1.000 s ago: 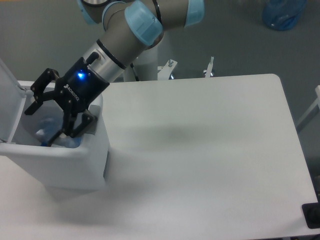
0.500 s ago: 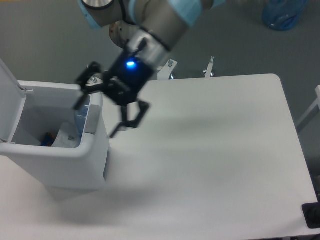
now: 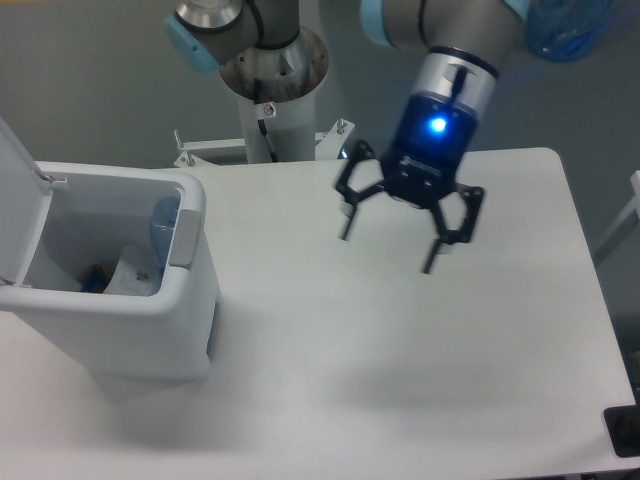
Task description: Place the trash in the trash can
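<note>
- Your end effector [image 3: 388, 250] hangs above the white bench [image 3: 400, 380], its two fingers [image 3: 436, 240] spread wide apart and holding nothing
- A blue light glows on its black body, and the fingers point mostly level, tilted a little down, over the bench top without touching it
- The trash can [image 3: 120, 330] stands well off to the left of your end effector in the camera view, at the bench's left end, with its lid [image 3: 15, 200] flipped up and open
- Inside the can, you can see the crushed bottle [image 3: 163, 225] leaning against the inner wall on the side nearer your end effector
- The paper wad [image 3: 130, 280] lies at the bottom of the can, just below the bottle; a small blue bit beside it is too small to tell
- Beyond your end effector, off the bench, a blue water jug [image 3: 565, 25] sits on the floor
</note>
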{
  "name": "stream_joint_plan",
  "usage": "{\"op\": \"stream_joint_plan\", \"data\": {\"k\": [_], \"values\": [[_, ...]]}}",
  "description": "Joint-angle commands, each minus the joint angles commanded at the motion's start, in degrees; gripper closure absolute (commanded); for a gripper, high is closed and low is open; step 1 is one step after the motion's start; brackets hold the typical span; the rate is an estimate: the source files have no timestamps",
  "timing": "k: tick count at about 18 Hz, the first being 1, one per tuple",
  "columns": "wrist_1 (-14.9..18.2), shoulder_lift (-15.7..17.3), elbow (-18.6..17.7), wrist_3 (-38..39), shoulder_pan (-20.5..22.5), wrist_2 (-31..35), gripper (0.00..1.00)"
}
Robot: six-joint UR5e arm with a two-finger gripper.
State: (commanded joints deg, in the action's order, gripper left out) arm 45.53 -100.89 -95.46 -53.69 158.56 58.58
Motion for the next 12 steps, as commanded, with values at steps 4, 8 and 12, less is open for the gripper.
{"op": "stream_joint_plan", "data": {"k": [4, 8, 12], "values": [[0.6, -5.0, 1.9, -7.0, 0.5, 12.0, 0.00], [6.3, -4.8, 2.4, -21.1, 0.6, 20.2, 0.00], [12.0, -5.4, 3.9, -23.6, 0.1, 26.8, 0.00]]}}
